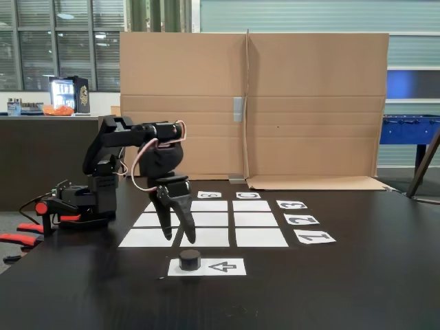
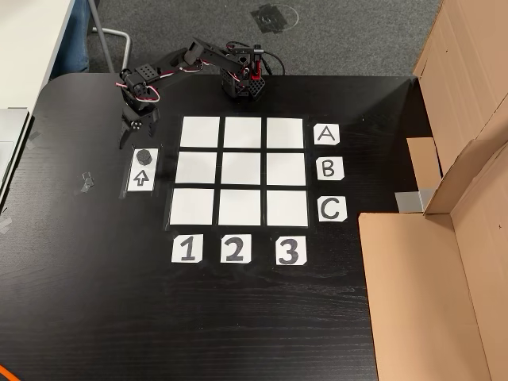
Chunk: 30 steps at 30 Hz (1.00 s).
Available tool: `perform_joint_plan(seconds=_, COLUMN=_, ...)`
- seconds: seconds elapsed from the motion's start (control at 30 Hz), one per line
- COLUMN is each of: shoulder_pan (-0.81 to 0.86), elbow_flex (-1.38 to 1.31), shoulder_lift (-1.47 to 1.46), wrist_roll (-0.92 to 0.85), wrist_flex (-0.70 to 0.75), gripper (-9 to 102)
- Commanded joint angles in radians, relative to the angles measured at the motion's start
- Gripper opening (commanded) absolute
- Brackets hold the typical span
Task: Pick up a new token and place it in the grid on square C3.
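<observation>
Jaws (image 1: pixel 178 241) hang apparently parted, just above the token (image 1: pixel 190 260), empty.

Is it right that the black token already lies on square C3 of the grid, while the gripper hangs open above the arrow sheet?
Not quite. The token lies on the arrow sheet, outside the grid; square C3 is bare, as the fixed view from above shows. The gripper does hang open near that sheet.
</observation>
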Motion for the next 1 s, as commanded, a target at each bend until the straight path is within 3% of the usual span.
perform_joint_plan(seconds=0.0, shoulder_pan=-0.023, elbow_flex=-0.046, shoulder_lift=-0.005, wrist_roll=0.014, wrist_flex=0.011, gripper=42)
perform_joint_plan(seconds=0.97, shoulder_pan=-0.055, elbow_flex=-0.204, shoulder_lift=-0.192, wrist_roll=0.046, wrist_flex=0.018, gripper=44)
